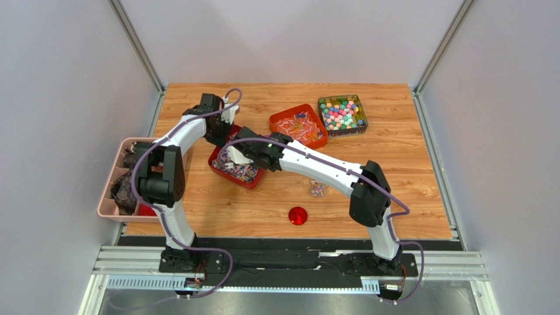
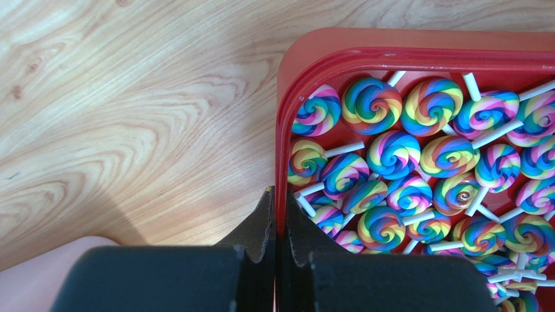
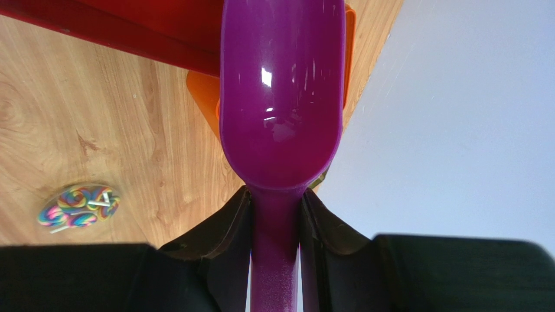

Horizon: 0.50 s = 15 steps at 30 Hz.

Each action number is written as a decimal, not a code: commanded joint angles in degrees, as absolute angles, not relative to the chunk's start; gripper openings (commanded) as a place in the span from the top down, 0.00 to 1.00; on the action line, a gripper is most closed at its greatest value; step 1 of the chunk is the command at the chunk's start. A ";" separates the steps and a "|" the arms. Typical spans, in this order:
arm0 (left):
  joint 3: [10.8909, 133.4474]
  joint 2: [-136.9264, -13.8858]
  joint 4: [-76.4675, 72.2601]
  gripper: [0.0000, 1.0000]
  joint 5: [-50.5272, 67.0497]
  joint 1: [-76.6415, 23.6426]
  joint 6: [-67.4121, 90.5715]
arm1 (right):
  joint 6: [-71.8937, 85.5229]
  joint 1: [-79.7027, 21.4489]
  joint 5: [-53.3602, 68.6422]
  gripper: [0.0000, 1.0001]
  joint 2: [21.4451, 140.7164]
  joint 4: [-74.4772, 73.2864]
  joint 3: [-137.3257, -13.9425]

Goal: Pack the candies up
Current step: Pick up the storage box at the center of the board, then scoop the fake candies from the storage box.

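Note:
The candies (image 2: 417,162) are rainbow swirl lollipops on white sticks, filling a red tray (image 2: 339,55). My left gripper (image 2: 280,201) is shut on that tray's left rim, one finger outside and one inside. In the top view the left gripper (image 1: 222,134) sits at the far-left edge of the red tray (image 1: 220,167). My right gripper (image 3: 275,208) is shut on the handle of a purple scoop (image 3: 281,97), and no candy shows on the scoop. From above, the right gripper (image 1: 244,156) hangs over the red tray. A few candies (image 3: 78,207) lie in a small clear container on the wood.
An orange tray (image 1: 282,118) of candies and a clear box (image 1: 342,115) of coloured balls stand at the back. A round red lid (image 1: 298,215) and a small clear container of candies lie near the front. A pink bin (image 1: 108,197) hangs off the table's left edge.

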<state>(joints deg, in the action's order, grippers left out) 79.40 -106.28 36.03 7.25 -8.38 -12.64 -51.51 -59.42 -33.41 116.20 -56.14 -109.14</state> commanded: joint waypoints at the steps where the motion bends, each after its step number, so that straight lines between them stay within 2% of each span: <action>1: 79.63 -99.85 32.87 1.00 6.07 -9.40 -10.63 | -57.21 -59.94 -40.07 1.00 118.91 -55.90 -111.18; 8: 78.31 -97.12 31.12 1.00 4.22 -10.98 -11.33 | -62.22 -60.99 -43.50 1.00 122.34 -56.25 -110.83; 15: 77.61 -95.19 30.24 1.00 2.55 -12.57 -11.87 | -64.34 -63.10 -39.03 1.00 124.71 -66.61 -113.64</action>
